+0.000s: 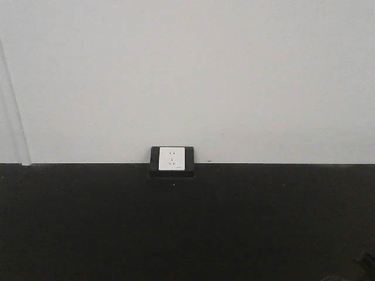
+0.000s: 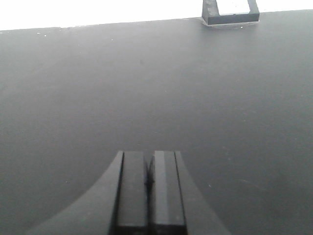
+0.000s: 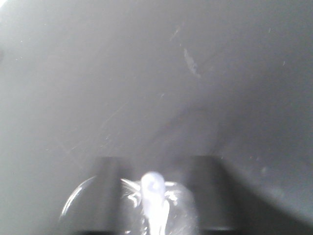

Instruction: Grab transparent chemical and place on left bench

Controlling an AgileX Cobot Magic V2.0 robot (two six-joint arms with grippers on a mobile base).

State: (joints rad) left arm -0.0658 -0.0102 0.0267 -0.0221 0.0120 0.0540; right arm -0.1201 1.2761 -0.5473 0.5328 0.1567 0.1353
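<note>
Lying blurred between the wide-set jaws of the right gripper [image 3: 156,164], the flask [image 3: 154,191] favours that arm, contact indeterminate; left gripper [image 2: 148,159] closed, empty.

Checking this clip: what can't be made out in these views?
1. Right wrist view: the transparent item between the fingers of the right gripper is blurred. Its shape, and whether it is gripped, cannot be told.
2. Front view: a dark shape at the bottom right corner is cut off by the edge, so it cannot be identified.
3. Left wrist view: the socket is cut off by the top edge.
</note>
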